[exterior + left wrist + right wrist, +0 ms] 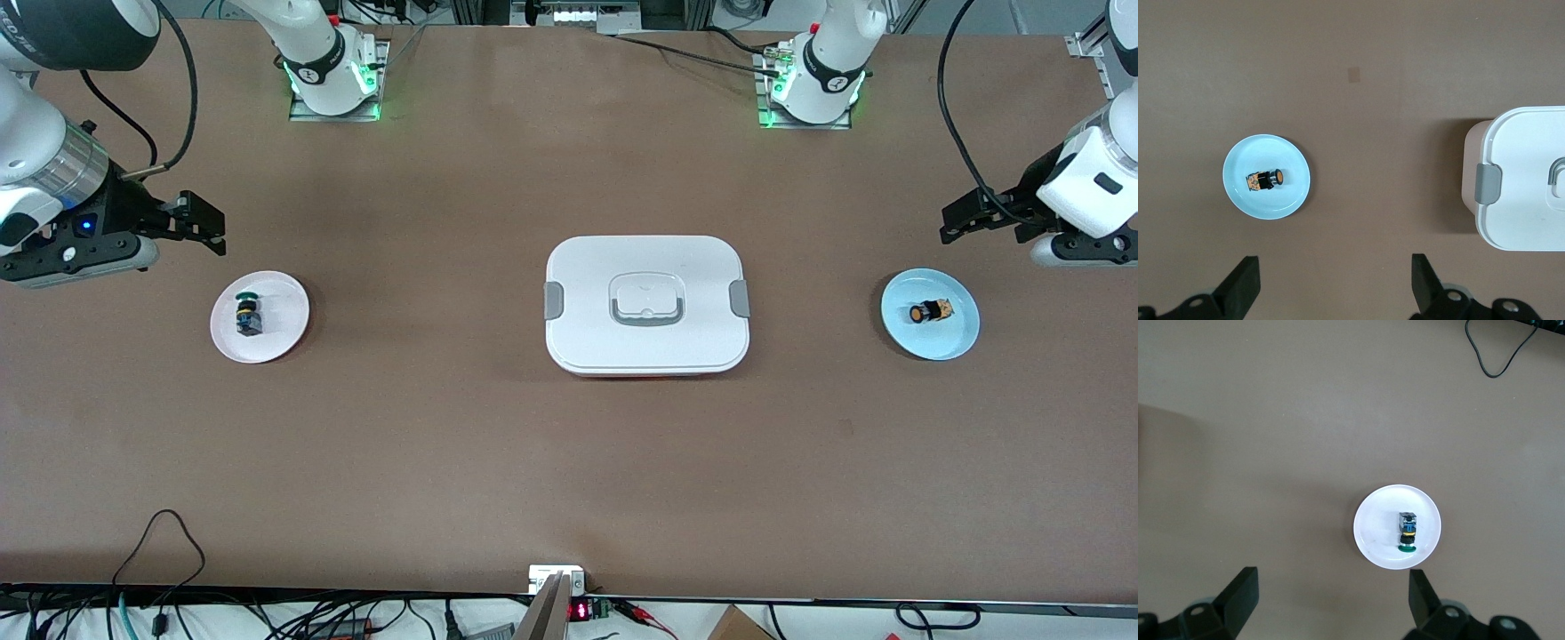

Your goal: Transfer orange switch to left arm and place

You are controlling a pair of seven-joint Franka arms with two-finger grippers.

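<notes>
1. The left gripper [1331,287] has its two black fingers [1241,283] spread wide apart with nothing between them. It hangs in the air over bare table at the left arm's end, close to the blue plate [956,342].

2. The right gripper [1328,600] also has its fingers [1238,597] spread wide and empty. It hangs over bare table at the right arm's end, close to the white plate [284,333].

3. In the front view the left gripper [965,222] sticks out from the white wrist at the picture's edge, and the right gripper [200,222] sticks out from its grey wrist at the other edge.

4. The orange switch [929,311] lies on its side near the middle of the blue plate, its round orange cap turned toward the box [646,304]. The left wrist view shows the same switch [1266,179] on the plate [1245,200], apart from the fingers.

5. A green switch [247,313] lies on the white plate. The right wrist view shows it [1407,532] lying lengthwise, the green cap at one end, on the plate [1371,540].

6. The box sits shut in the middle of the brown table [444,444], between the two plates and well apart from each. It has grey clips on its two short sides and a grey-edged handle recess in the lid. One clipped end [1521,180] shows in the left wrist view.
</notes>
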